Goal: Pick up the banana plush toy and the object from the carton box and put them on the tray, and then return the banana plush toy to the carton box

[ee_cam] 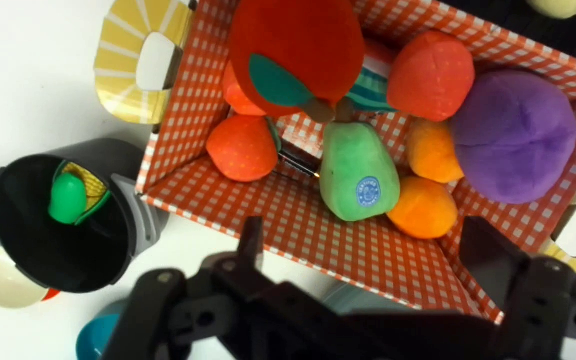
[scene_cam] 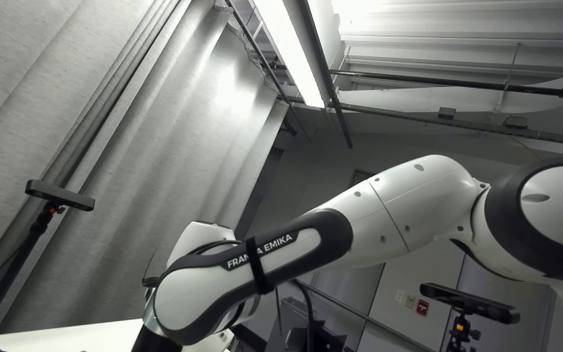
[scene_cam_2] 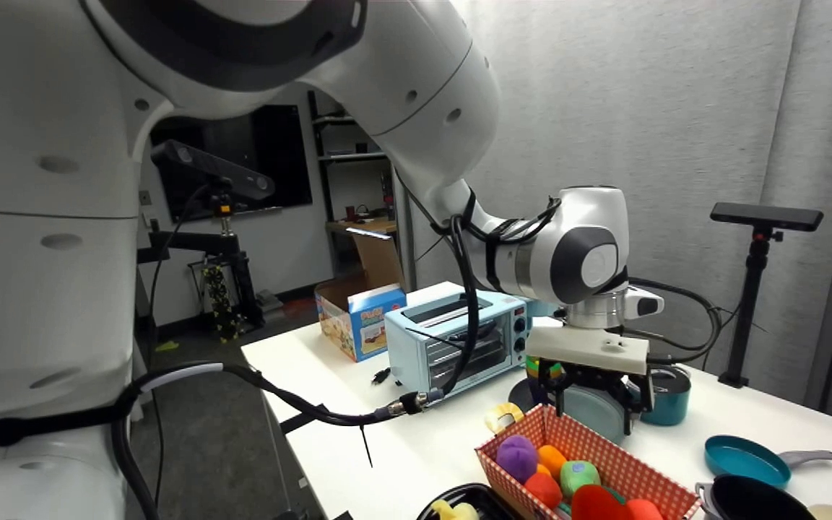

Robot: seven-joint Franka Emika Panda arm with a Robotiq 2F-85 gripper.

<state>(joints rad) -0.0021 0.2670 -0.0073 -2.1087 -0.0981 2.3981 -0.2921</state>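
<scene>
Fingers [ee_cam: 488, 265] stand apart, unloaded, near the side wall of the checked carton box [ee_cam: 393, 260] opposite the tray [scene_cam_2: 491, 501]. A pale-yellow plush toy [ee_cam: 561, 6], presumably the banana, sits in that tray, so the box lies between it and the fingers; its long axis cannot be determined. For its likely return, traverse the box first.

Gripper [scene_cam_2: 594, 421]: black, angular links, two fingers [ee_cam: 252, 240], round bolt heads [ee_cam: 165, 276] at the joints. Right above gripper: cream rectangular block [scene_cam_2: 582, 351], then silver metal collar [scene_cam_2: 596, 310]. Further up from gripper: glossy white arm [scene_cam: 423, 205], black trim [scene_cam: 336, 232], grey oval plugs [scene_cam: 383, 239], white "FRANKA EMIKA" lettering [scene_cam: 281, 243], one letter hidden by black strap [scene_cam: 259, 269]. Well apart from gripper: thick black cable [scene_cam_2: 471, 310], metal connectors [scene_cam_2: 429, 396], short white-wrapped stretch [scene_cam_2: 181, 373].
</scene>
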